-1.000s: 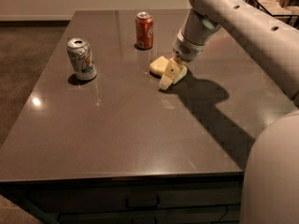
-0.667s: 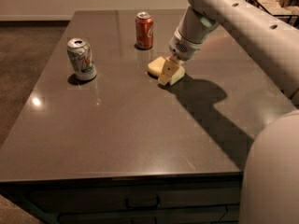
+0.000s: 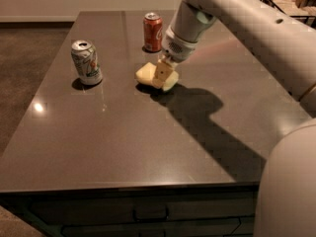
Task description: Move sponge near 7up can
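The pale yellow sponge point(image 3: 148, 73) is at the middle of the dark table, just off or on the surface. My gripper point(image 3: 162, 74) comes down from the upper right and is shut on the sponge's right part. The 7up can point(image 3: 86, 62), silver-white with green and red markings, stands upright to the left of the sponge, about a can's length away.
A red-orange soda can point(image 3: 153, 32) stands upright behind the sponge, close to my arm. The dark table point(image 3: 123, 142) stretches toward the front edge. A rack with items point(image 3: 291, 1) is at the far right back. My arm's shadow falls right of the sponge.
My gripper has moved the sponge to the left, closer to the 7up can. Both cans stand where they were.
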Motion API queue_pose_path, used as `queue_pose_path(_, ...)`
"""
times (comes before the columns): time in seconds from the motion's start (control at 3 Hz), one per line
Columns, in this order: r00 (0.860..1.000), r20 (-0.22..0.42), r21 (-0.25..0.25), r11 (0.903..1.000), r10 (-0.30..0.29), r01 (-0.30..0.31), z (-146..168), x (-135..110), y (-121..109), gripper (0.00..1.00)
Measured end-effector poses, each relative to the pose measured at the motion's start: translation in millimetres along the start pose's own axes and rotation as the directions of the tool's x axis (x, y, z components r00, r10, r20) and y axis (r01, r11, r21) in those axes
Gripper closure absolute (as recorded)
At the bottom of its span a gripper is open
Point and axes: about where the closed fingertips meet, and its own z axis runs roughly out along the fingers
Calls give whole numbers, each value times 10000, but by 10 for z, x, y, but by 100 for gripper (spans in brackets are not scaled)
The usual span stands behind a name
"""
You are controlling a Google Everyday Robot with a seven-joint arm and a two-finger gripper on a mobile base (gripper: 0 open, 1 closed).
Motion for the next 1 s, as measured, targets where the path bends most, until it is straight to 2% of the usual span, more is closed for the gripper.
queue_pose_path(0.33, 9959, 89, -585, 9942, -900, 903, 166, -331, 444, 100)
queue_pose_path(0.67, 9831, 135, -930, 9787, -1824, 1829, 368, -670, 841, 100)
queue_pose_path(1.0, 9733, 167, -929, 9689, -2290, 2296, 505, -915, 956, 84)
